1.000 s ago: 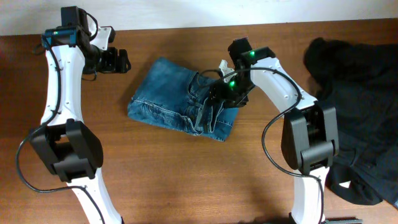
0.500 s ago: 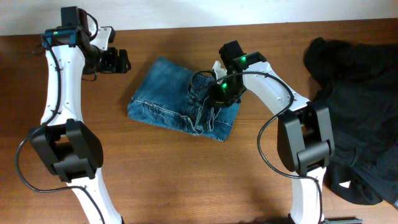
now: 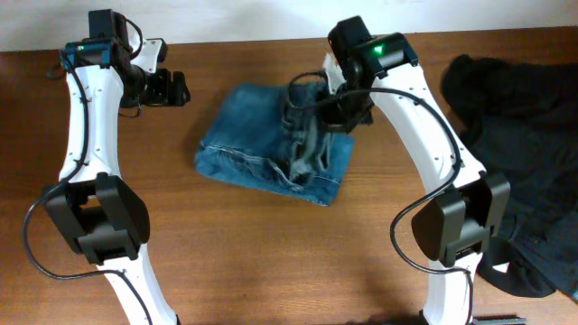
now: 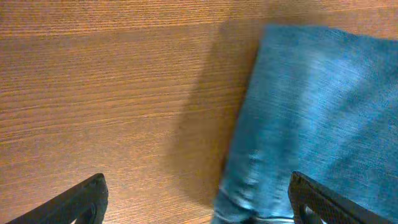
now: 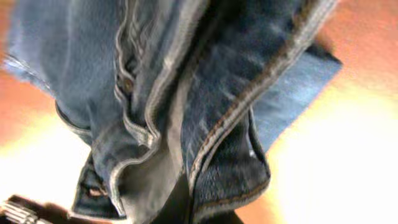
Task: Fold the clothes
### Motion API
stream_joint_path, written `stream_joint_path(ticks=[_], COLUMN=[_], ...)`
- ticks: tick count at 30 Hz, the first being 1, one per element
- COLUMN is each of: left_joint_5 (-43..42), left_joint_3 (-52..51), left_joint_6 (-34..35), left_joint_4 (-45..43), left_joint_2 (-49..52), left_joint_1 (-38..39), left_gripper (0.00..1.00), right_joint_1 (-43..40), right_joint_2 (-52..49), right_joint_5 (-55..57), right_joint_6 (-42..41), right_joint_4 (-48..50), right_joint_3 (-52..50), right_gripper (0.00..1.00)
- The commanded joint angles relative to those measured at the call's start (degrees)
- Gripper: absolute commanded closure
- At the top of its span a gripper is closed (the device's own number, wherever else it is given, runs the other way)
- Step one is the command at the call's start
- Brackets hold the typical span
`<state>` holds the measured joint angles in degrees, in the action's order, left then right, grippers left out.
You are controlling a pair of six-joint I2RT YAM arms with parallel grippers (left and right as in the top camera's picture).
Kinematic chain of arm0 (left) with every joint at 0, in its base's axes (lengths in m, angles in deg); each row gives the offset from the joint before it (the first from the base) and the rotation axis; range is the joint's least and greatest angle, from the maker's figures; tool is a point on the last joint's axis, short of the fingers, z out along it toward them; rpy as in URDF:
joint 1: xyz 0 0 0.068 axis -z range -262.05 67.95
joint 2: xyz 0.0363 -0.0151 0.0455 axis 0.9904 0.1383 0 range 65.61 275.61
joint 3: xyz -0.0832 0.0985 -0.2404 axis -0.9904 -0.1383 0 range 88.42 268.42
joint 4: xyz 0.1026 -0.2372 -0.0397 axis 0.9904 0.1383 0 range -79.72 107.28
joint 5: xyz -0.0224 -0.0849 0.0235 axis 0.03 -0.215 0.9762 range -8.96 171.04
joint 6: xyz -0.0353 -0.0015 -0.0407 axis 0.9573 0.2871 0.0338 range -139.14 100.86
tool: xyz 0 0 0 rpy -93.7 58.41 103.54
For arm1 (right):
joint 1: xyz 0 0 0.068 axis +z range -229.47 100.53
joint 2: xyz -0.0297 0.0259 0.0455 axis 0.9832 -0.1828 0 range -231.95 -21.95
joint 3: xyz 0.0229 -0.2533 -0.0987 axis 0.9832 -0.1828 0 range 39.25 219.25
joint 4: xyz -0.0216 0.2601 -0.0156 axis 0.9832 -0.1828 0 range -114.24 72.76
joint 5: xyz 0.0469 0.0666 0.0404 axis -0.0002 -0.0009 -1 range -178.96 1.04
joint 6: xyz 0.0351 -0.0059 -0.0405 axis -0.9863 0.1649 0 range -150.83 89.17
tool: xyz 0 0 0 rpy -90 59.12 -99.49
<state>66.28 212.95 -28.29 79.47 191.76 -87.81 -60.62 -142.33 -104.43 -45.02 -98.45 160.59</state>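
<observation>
Wooden table (image 3: 271,262) seen from above, with your two arms reaching in from the near edge. At far left, your left gripper (image 3: 170,88) hangs over bare wood just beside the left edge of the jeans (image 3: 262,144), claw spread wide and holding nothing; it has not moved in the last second. The jeans lie at the centre of the table as a folded, rumpled blue bundle with pale stitching. What has just changed sits at their right end: your right gripper (image 3: 339,108), which a second ago hung open over the waistband, has pinched shut on a bunch of denim there and risen toward the far edge, lifting that end and dragging the whole bundle slightly rightward. The right wrist view is filled with hanging waistband, seams and a dark inner fold, very close to the lens. This reads as the start of a fold or a repositioning, with the lower layers resting on the wood. At far right the black garments (image 3: 524,135) lie heaped and untouched, well apart from the jeans
</observation>
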Motion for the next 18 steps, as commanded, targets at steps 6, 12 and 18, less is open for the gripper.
stream_joint_path(ticks=[6, 12, 18], left_joint_5=[-0.9, -0.9, -0.9], left_joint_3=[1.1, 1.1, 1.1], left_joint_6=[0.5, 0.6, 0.6], left_joint_4=[0.2, 0.3, 0.3], left_joint_2=[0.3, 0.3, 0.3], left_joint_1=[0.0, 0.0, 0.0], left_gripper=[0.08, 0.07, 0.07], right_joint_1=[-0.1, -0.9, -1.5], right_joint_2=[1.0, 1.0, 0.9], right_joint_5=[10.6, 12.8, 5.3], right_joint_6=[-1.3, -1.1, 5.4], right_joint_4=[-2.1, -1.8, 1.8], right_joint_3=[-5.2, -8.5, -8.2], right_gripper=[0.79, 0.49, 0.48])
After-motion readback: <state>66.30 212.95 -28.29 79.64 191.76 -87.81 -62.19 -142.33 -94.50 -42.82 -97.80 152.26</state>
